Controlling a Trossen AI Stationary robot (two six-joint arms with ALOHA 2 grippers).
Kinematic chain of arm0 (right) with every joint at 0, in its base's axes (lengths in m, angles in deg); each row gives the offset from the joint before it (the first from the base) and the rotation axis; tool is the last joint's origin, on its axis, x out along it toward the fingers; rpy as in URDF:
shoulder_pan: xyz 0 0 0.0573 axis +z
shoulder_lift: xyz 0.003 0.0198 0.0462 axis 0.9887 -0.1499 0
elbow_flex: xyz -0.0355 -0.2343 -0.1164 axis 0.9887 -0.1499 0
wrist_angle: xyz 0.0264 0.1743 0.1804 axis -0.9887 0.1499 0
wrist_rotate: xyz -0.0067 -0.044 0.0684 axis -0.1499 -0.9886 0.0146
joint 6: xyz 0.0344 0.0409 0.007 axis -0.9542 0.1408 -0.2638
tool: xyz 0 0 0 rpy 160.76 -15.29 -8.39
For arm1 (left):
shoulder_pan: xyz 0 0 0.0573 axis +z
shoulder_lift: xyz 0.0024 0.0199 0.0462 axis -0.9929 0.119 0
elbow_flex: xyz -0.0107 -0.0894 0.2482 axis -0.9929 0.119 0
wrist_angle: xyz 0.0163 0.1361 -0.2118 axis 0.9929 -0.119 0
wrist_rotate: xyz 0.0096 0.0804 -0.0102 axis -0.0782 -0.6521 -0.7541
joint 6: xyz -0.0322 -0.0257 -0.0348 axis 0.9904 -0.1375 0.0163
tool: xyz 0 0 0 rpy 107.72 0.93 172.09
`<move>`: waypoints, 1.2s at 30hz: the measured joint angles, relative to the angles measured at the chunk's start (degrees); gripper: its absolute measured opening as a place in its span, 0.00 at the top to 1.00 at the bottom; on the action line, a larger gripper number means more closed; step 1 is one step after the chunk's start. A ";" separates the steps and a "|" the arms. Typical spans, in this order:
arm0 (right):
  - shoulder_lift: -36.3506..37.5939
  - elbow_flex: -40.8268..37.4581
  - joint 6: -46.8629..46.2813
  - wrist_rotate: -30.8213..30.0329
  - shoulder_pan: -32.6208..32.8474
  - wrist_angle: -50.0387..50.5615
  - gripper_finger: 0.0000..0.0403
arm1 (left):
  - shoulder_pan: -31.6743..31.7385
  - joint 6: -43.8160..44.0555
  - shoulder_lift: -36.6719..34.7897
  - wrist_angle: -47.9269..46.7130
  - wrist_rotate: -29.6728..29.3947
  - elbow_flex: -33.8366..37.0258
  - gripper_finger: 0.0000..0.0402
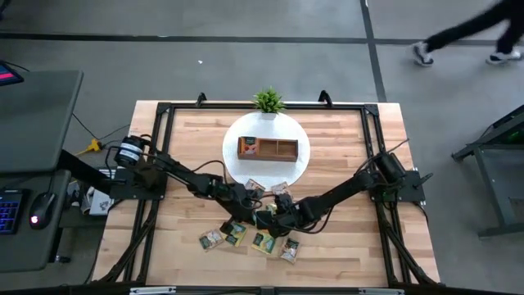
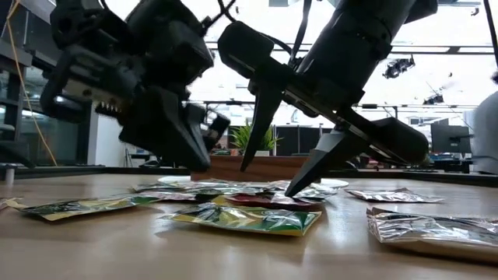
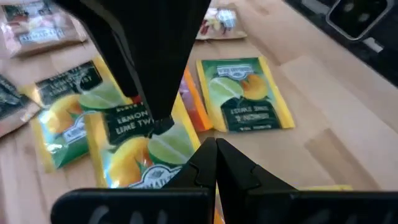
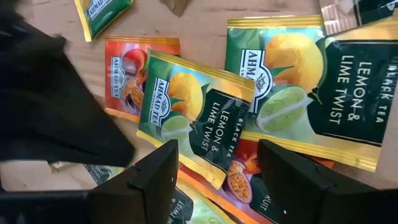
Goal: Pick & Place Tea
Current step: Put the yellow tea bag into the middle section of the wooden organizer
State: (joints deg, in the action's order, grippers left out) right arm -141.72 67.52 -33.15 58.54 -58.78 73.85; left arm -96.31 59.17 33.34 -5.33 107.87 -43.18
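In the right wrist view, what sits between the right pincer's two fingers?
A green lemon and lime twist sachet lies between the open right pincer fingers, overlapping red-orange sachets beneath; nothing is gripped.

Floor (image 1: 246,49): grey concrete all around the desk (image 1: 344,246), crossed by dark seam lines.
Desk: pale wood planks, framed in black bars.
Left of the desk: a dark side table (image 1: 37,115) with a keyboard (image 1: 8,211) and mouse (image 1: 37,209).
Beyond the desk: a person's legs (image 1: 467,37) walking on the floor.
Light: bright ceiling panels (image 2: 233,85) overhead.
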 joint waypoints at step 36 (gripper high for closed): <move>-0.04 -0.02 4.84 0.49 -1.30 -2.46 0.83 | 0.04 2.28 4.35 1.25 0.81 -0.07 1.00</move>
State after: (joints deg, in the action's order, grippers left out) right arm -141.77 67.50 -28.32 59.03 -60.08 71.39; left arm -96.27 61.44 37.68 -4.08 108.68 -43.25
